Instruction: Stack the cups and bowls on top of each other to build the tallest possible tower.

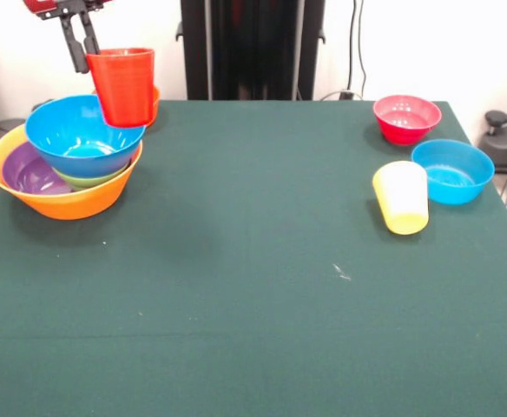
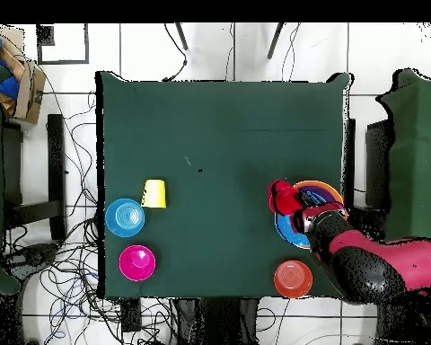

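Note:
My gripper (image 1: pixel 86 59) is shut on the rim of the red cup (image 1: pixel 123 85) and holds it upright at the far right rim of the top blue bowl (image 1: pixel 80 135). That bowl tops the tower: a large yellow-orange bowl (image 1: pixel 67 201) holding a purple bowl (image 1: pixel 29 170) and a green bowl (image 1: pixel 93 180). In the overhead view the red cup (image 2: pixel 282 194) sits at the tower's (image 2: pixel 316 190) left edge. The yellow cup (image 1: pixel 402 198) lies on its side at the right, beside a second blue bowl (image 1: pixel 452 171) and a pink-red bowl (image 1: pixel 406 118).
An orange bowl (image 2: pixel 293 278) stands at the table's edge near the robot's base, partly hidden behind the red cup in the front view. The red and black arm (image 2: pixel 376 265) reaches in over the table's right edge in the overhead view. Cables lie on the floor around the table.

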`<state>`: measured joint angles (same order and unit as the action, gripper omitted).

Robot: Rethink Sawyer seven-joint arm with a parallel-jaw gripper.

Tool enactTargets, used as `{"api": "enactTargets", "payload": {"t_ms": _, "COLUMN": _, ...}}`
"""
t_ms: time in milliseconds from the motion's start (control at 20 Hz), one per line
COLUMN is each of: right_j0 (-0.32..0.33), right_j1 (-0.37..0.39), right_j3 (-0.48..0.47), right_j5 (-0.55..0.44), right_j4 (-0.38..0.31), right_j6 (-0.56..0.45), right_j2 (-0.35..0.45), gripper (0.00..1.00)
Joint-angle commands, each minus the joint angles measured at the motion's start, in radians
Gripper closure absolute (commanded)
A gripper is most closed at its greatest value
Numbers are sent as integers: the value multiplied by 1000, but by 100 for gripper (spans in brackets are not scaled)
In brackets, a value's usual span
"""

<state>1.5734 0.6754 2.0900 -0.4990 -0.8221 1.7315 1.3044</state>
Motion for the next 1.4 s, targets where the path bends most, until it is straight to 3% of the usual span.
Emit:
{"api": "enactTargets", "payload": {"t_ms": 50, "right_j0": -25, "right_j1": -42, "right_j3": -58, "right_j5": -171, "right_j4": -14, "right_j6": -391, "right_j2": -25, "gripper": 100}}
{"api": "enactTargets", "payload": {"t_ms": 500, "right_j0": -4, "right_j1": -45, "right_j3": -81, "right_j5": -217, "right_j4": 11, "right_j6": -436, "right_j2": -15, "gripper": 100}}
{"api": "enactTargets", "payload": {"t_ms": 700, "right_j0": 83, "right_j1": -50, "right_j3": -78, "right_j5": -238, "right_j4": 13, "right_j6": -518, "right_j2": -5, "gripper": 100}}
{"api": "enactTargets", "payload": {"t_ms": 850, "right_j0": 104, "right_j1": -31, "right_j3": -60, "right_j5": -224, "right_j4": 10, "right_j6": -480, "right_j2": -17, "gripper": 100}}
{"api": "enactTargets", "payload": {"t_ms": 1050, "right_j0": 144, "right_j1": -42, "right_j3": -5, "right_j5": -190, "right_j4": -2, "right_j6": -502, "right_j2": 2, "gripper": 100}}
{"api": "enactTargets", "payload": {"t_ms": 1400, "right_j0": 146, "right_j1": -49, "right_j3": 48, "right_j5": -127, "right_j4": -62, "right_j6": -450, "right_j2": -20, "gripper": 100}}
